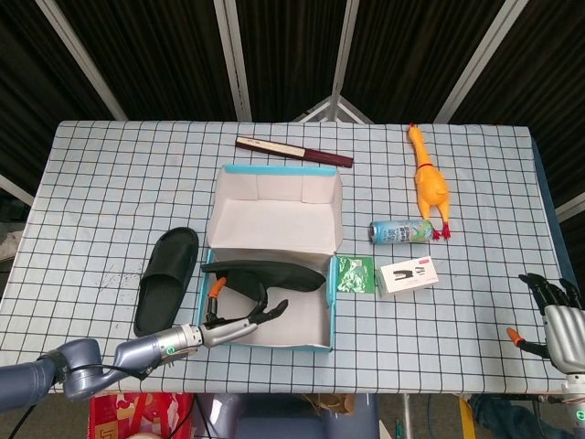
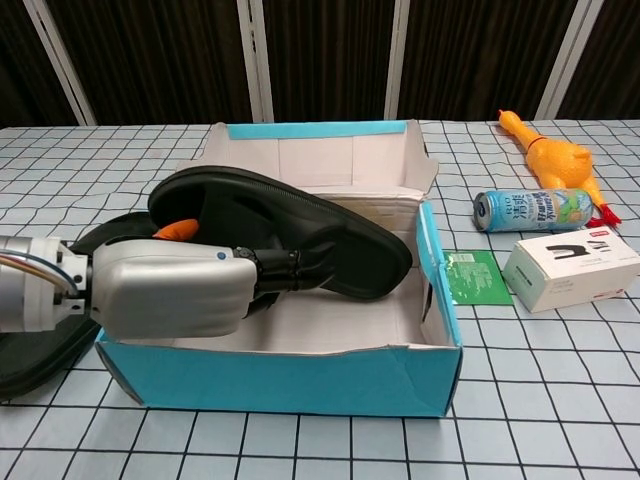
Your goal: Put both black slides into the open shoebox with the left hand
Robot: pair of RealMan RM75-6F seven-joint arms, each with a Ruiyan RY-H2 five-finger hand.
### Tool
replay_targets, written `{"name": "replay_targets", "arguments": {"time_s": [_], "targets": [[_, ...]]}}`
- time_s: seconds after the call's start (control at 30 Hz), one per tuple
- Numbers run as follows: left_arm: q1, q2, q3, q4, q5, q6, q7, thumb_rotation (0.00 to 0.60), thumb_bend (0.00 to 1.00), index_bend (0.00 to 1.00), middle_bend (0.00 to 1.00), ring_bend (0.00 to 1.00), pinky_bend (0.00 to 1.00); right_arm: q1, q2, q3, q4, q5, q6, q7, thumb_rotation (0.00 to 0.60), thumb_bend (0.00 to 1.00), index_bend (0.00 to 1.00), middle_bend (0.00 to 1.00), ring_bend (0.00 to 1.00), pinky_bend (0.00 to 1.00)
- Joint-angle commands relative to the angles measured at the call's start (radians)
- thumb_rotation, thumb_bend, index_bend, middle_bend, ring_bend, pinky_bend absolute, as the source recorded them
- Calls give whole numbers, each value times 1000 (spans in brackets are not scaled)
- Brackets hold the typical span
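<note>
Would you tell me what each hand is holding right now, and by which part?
The left hand holds a black slide by its strap, over the open shoebox. The right hand holds nothing.

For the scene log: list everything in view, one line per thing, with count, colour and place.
Rubber slide sandals: 2, black; one held over the shoebox, one on the table left of it.
Open cardboard shoebox: 1, teal with white inside; table centre.
Folded fan: 1, dark red; behind box.
Rubber chicken: 1, yellow-orange; right rear.
Drink can: 1, green-blue, lying; right of box.
Flat packet: 1, green; beside box.
Small carton: 1, white; right of packet.
Left hand: grips slide.
Right hand: table's right edge, holding nothing.
</note>
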Motion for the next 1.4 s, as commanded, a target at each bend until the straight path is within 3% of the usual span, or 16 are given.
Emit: {"name": "replay_targets", "arguments": {"time_s": [0.03,0.43,0.73,1.03,1.2,1.4], "targets": [[21,-8,-9,5,-16,29,-16,600,420,404,274,0,46,0,-1,0,0,-1,0,-1,600,226,178,161,201,78],[50,-31,-64,-4,-76,62,10,494,271,159,129,0,30,2,-1,-2,-3,-3,-2,-6,600,227,178,161,201,78],[38,-27,-79,-6,-81,57,24,598,272,152,97,0,30,4,1,-4,-9,-1,-10,-7,600,227,178,161,201,78],[31,5,-78,-60,-67,87,-12,600,272,152,94,0,30,5,2,-4,-10,2,-13,-6,600,227,178,161,201,78],[43,60,-102,-157,-71,136,-43,600,272,154,96,0,30,5,3,-6,-14,-2,-12,-7,600,227,178,161,201,78],[59,73,-118,-219,-118,205,-173,600,272,270,238,10,100,1,6,-7,-16,-6,-4,-4,600,226,178,161,201,78]]}}
